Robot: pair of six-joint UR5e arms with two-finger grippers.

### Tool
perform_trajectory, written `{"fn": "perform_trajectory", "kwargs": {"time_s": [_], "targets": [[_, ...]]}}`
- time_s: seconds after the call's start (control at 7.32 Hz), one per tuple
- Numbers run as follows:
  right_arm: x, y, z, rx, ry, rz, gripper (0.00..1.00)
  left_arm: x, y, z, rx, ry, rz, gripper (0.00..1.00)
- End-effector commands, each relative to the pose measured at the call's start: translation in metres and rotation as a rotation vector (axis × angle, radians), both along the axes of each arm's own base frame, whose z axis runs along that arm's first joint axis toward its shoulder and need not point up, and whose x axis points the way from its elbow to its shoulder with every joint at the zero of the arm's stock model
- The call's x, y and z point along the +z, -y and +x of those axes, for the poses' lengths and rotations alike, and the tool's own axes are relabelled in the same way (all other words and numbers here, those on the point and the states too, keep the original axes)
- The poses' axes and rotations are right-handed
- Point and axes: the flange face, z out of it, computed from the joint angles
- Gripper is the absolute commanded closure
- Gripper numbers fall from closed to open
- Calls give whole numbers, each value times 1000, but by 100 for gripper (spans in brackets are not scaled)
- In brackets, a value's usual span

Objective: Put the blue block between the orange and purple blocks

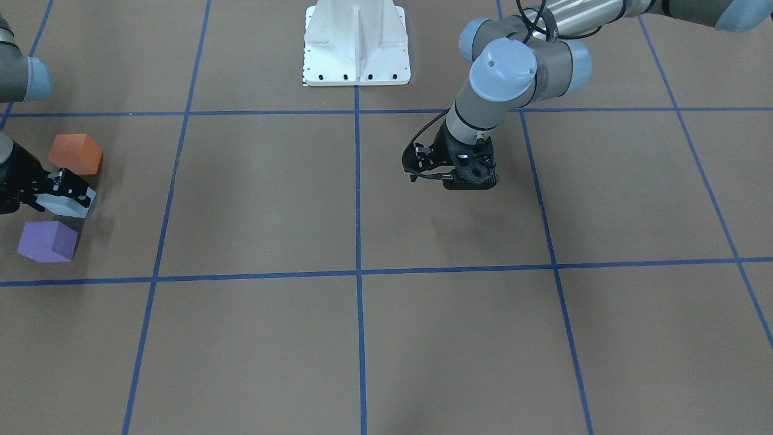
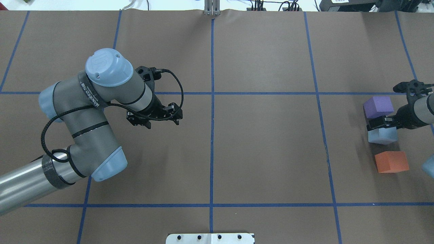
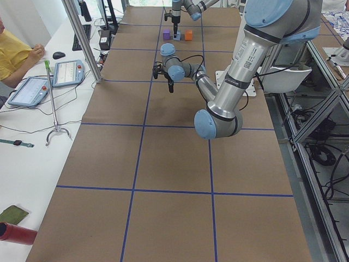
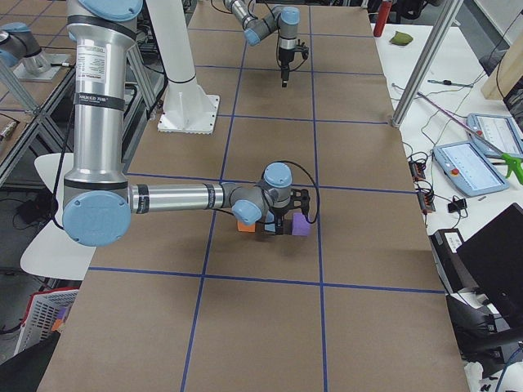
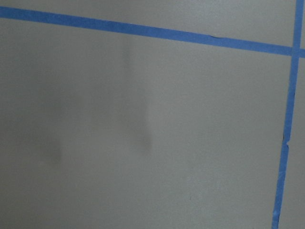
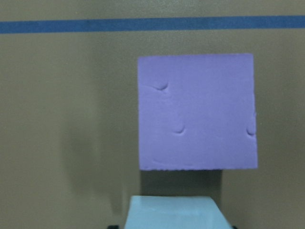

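Note:
My right gripper (image 1: 67, 192) is open around the light blue block (image 1: 63, 206), which sits on the table between the orange block (image 1: 75, 154) and the purple block (image 1: 47, 241). In the overhead view the blue block (image 2: 382, 135) sits under the right gripper (image 2: 381, 123), with the purple block (image 2: 378, 106) beyond it and the orange block (image 2: 391, 161) nearer the robot. The right wrist view shows the purple block (image 6: 197, 112) just ahead of the blue block (image 6: 174, 212). My left gripper (image 2: 154, 122) hangs empty over bare table, jaws apart.
The robot's white base plate (image 1: 356, 45) stands at the table's near-robot edge. Blue tape lines (image 2: 212, 101) divide the brown table into squares. Operators' desks with tablets (image 3: 27, 90) run along the far side.

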Motion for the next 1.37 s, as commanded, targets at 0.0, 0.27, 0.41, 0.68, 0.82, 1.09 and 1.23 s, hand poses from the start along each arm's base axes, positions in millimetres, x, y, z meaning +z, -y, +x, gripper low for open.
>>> {"fn": "perform_trajectory", "kwargs": {"time_s": [0.0,0.27,0.41,0.68,0.82,1.09,1.23], "targets": [[-15,-14,13,2,19,23,0,-4,0,0,-1,-4,2,0],[-30,-26,51,38,54,17,0,-7,0,0,-8,-9,-4,0],[-29,-25,84,60,107,-16,0,-11,-1,-1,-13,-14,-7,0],[-33,-14,133,145,144,-28,0,8,7,-54,-58,-9,-3,0],[-32,-12,142,158,144,-24,0,34,15,-102,-77,11,28,0],[-27,-8,170,166,115,21,0,138,2,-231,59,86,182,0],[-24,-8,187,146,98,52,0,178,3,-287,99,104,224,0]]}}
